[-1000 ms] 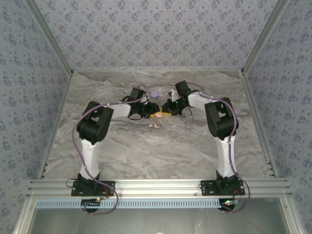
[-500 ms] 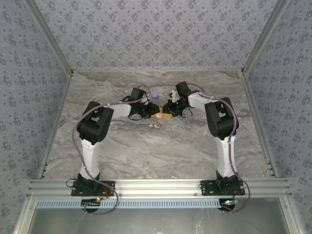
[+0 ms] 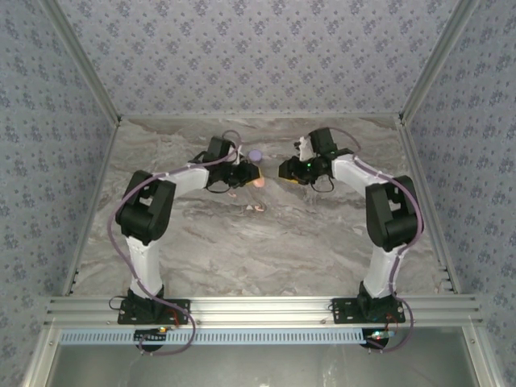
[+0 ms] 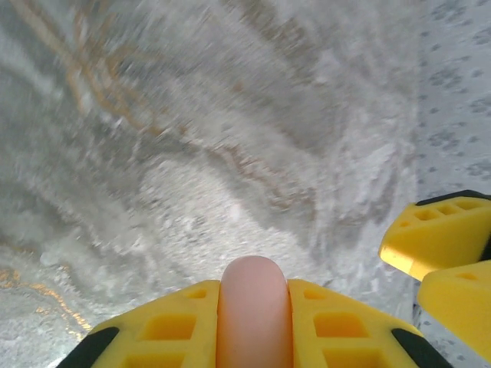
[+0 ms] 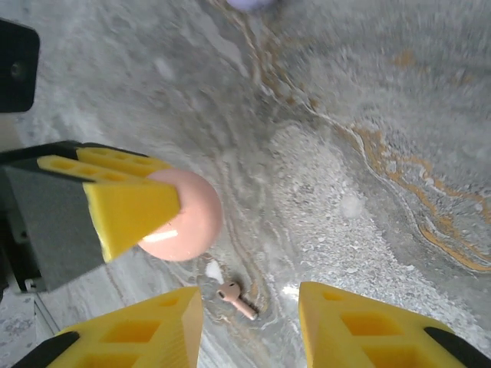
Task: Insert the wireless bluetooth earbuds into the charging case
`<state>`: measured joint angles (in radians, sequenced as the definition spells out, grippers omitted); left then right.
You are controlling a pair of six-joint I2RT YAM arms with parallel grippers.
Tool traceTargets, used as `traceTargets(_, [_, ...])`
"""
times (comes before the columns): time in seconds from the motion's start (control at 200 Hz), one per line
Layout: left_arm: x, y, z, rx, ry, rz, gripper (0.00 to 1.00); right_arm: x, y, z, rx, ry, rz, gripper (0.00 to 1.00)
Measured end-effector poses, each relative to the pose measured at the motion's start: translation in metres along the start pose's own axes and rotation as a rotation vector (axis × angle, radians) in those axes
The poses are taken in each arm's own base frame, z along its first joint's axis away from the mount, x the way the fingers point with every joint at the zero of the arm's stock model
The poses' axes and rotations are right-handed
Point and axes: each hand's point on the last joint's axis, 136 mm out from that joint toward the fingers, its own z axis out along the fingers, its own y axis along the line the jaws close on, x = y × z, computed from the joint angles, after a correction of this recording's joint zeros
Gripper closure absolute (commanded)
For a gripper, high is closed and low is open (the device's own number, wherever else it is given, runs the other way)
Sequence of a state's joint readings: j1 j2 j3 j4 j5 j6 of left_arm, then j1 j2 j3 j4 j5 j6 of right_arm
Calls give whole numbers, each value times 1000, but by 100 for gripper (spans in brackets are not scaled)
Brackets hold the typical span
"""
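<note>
My left gripper [image 3: 248, 179] is shut on the round pink charging case [image 3: 259, 181], held on edge just above the table. In the left wrist view the case [image 4: 253, 314] is wedged between the yellow fingers [image 4: 173, 326]. My right gripper [image 3: 286, 171] hovers open just right of the case, with nothing between its fingers. In the right wrist view a pink earbud [image 5: 236, 299] lies on the marble between the open fingertips [image 5: 161, 326], below the case [image 5: 188, 218]. Tiny pinkish earbuds [image 3: 254, 207] lie on the table in front of both grippers.
A round lilac case [image 3: 255, 155] sits on the table just behind the grippers, and its edge [image 5: 249, 3] shows at the top of the right wrist view. The marble table [image 3: 266, 242] is walled on three sides by patterned panels.
The right gripper has opened and drawn back to the right, away from the pink case, its elbow swinging outward. The left gripper has tightened on the case and shifted slightly back.
</note>
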<state>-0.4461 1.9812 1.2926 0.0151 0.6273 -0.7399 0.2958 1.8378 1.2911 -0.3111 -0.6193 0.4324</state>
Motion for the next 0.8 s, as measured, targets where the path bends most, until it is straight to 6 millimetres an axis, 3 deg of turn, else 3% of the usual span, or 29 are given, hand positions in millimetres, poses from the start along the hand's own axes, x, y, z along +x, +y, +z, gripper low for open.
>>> traceTargets(0.18, [-26,-56,-41,149,-91,126,79,-12,26,-38,-102,-90,-77,53])
traceTargets(0.375, [-27,-109,-73,303,-115,268,79,-21,68,-69,-243,-149,-202,48])
traceTargets(0.565, [-16,-135,-88,402,-83,347,79,-20,100,-90,-359,-172,-299,44])
traceTargets(0.8, [-7,-157,-105,469,-68,414,79,-13,120,-98,-436,-156,-360,44])
